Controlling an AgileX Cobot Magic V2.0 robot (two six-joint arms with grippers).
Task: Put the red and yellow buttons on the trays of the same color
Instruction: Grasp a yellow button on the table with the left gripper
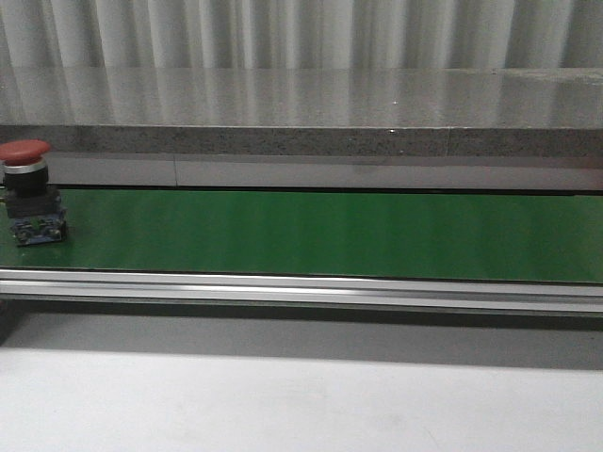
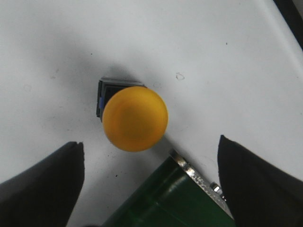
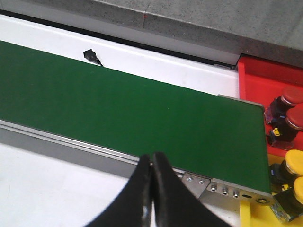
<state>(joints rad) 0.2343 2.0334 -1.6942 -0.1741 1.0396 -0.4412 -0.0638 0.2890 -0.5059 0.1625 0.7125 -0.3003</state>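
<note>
Part of the sorting looks done. In the right wrist view, two red buttons [image 3: 289, 111] sit in the red tray [image 3: 258, 75] at the right edge of the frame, and two yellow buttons [image 3: 293, 177] sit in the yellow tray [image 3: 251, 215] at the lower right, both trays just past the end of the green conveyor belt [image 3: 118, 113].

Two buttons remain, as far as the pictures show. A red mushroom button [image 1: 26, 193] stands upright on the belt at the far left of the front view. A yellow button [image 2: 135, 118] stands on the white worktop [image 2: 189, 47] at the centre of the left wrist view, just beside the belt's metal corner.

The left claw [image 2: 149, 179] is spread wide and holds nothing; its fingers [image 2: 45, 184] sit at the bottom corners of the frame, with the yellow button just above the gap between them. The right claw [image 3: 151, 163] is pressed closed and empty, at the bottom centre of its view over the belt's near rail.
</note>
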